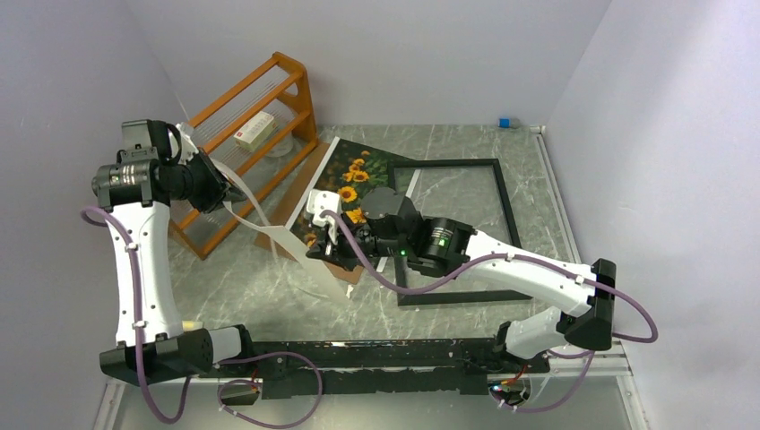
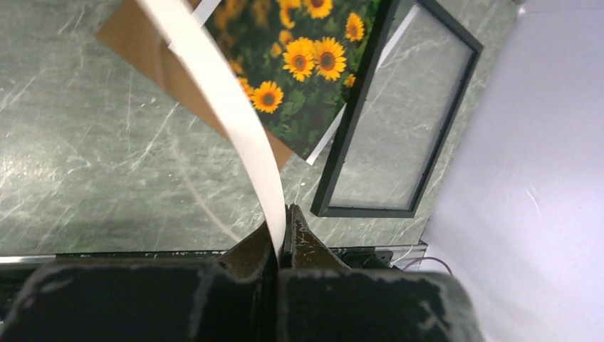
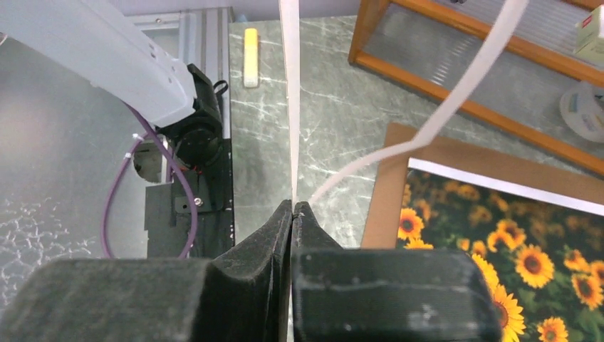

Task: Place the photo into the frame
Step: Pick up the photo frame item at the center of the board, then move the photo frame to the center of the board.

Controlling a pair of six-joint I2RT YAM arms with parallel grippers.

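Near end of photo [image 1: 363,170] + part of frame [image 1: 457,163] behind R arm [image 1: 529,264], top view; label on rack [image 1: 303,94] box [image 1: 254,131] illegible.

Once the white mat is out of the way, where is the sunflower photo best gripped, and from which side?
Probably the corner nearest the frame. The photo lies flat on the brown backing board, so most edges give no lip; that corner seems to jut past the board. Come low from the frame side and pinch it thin.

The sunflower photo [image 1: 358,170] lies face up, askew, partly under the left side of the flat, empty black frame [image 1: 457,163].
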